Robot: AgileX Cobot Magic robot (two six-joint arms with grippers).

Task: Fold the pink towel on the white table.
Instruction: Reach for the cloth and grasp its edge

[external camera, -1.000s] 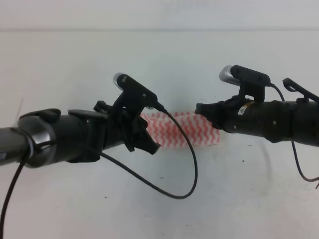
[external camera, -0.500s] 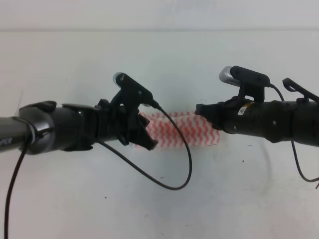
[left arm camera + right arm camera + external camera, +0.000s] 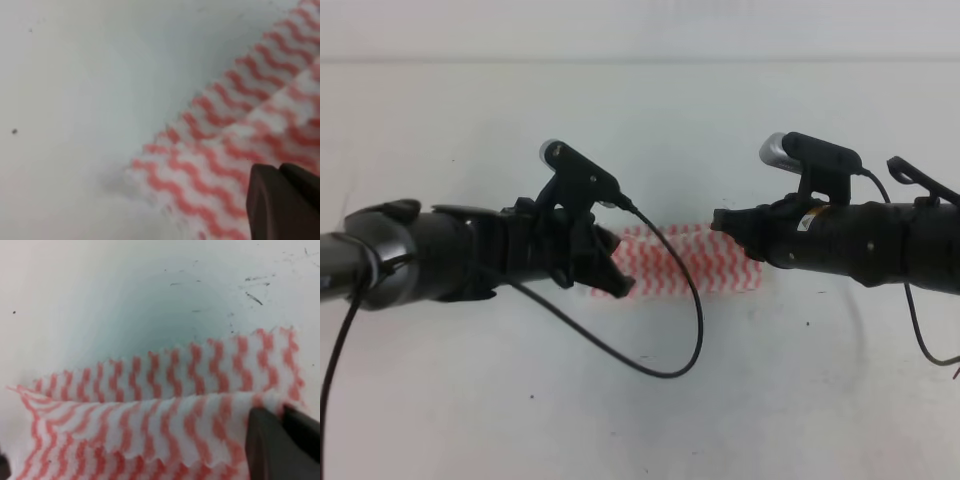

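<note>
Nearest to me, in my left wrist view, the dark tips of my left gripper (image 3: 282,200) sit pressed together at the lower right, over the corner of the pink towel (image 3: 225,150). I cannot see cloth pinched between them, so I cannot tell whether this claw holds the towel or is merely closed above it. A folded layer lies over a lower one here, with the lower edge peeking out beyond it.

My right gripper (image 3: 280,440) shows the same picture: two dark tips close together at the opposite end, on or just above the upper layer, with the grip itself hidden.

From the high camera, the towel (image 3: 705,262) lies as a narrow strip between my two arms on the white table (image 3: 650,110), my left gripper (image 3: 605,270) over one end and my right gripper (image 3: 730,225) at the other.

I judge the lengthwise fold to be laid, with the layers not quite flush. To do this step well, I should keep both ends level and moving together, press the crease flat, and let go only when the upper edge sits square, lifting straight up so the thin cloth does not drag. Beyond the towel the table runs on, with only faint specks.
</note>
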